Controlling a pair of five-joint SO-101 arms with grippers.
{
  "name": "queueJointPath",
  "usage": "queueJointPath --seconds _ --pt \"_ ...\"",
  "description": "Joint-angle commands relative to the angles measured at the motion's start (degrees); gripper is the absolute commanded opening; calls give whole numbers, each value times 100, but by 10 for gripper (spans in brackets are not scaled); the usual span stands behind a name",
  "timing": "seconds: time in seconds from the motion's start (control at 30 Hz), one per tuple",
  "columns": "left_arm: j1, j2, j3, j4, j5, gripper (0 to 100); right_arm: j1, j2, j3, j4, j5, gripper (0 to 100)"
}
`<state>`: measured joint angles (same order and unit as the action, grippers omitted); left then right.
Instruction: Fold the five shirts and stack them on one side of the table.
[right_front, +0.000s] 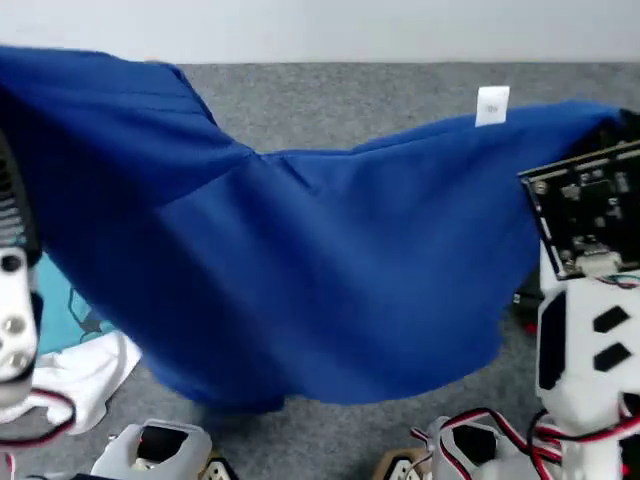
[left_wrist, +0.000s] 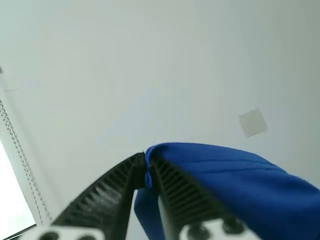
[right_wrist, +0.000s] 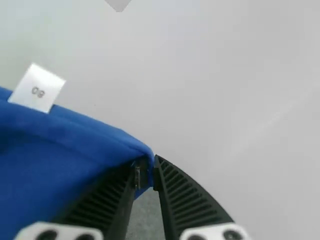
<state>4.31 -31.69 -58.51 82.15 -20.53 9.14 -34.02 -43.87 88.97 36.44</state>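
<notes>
Blue shirt (right_front: 330, 270) held up off grey tabletop (right_front: 350, 100). In high view it spans upper left to upper right, mid sagging toward lower centre.
Handling (est.): soft, light, floppy, no stiffness. Drapes and swings; prob. slips if pinch loosens. Best hold = hem/corners, spread wide.
L gripper (left_wrist: 146, 167): fingers (left_wrist: 115, 192) closed to thin gap, pinching fold of shirt edge.
R gripper (right_wrist: 145, 170): fingers (right_wrist: 185, 200) likewise clamped on shirt corner, near white tag (right_wrist: 37, 90).
Teal shirt (right_front: 65, 300) + white shirt (right_front: 85, 375) lie lower left, partly under hanging cloth.
</notes>
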Motion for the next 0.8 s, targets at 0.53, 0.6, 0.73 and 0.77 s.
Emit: queueJointPath --seconds 0.53,0.6,0.73,0.77 --pt "18 35 -1033 1371 -202 5 84 -1130 62 699 1187 10" --pt "18 44 -778 1345 -202 5 84 -1015 448 646 1169 10" --pt "26 44 251 1336 -202 5 48 -681 1336 637 1152 10" --pt "26 44 602 1336 -202 5 48 -585 1574 629 1152 10"
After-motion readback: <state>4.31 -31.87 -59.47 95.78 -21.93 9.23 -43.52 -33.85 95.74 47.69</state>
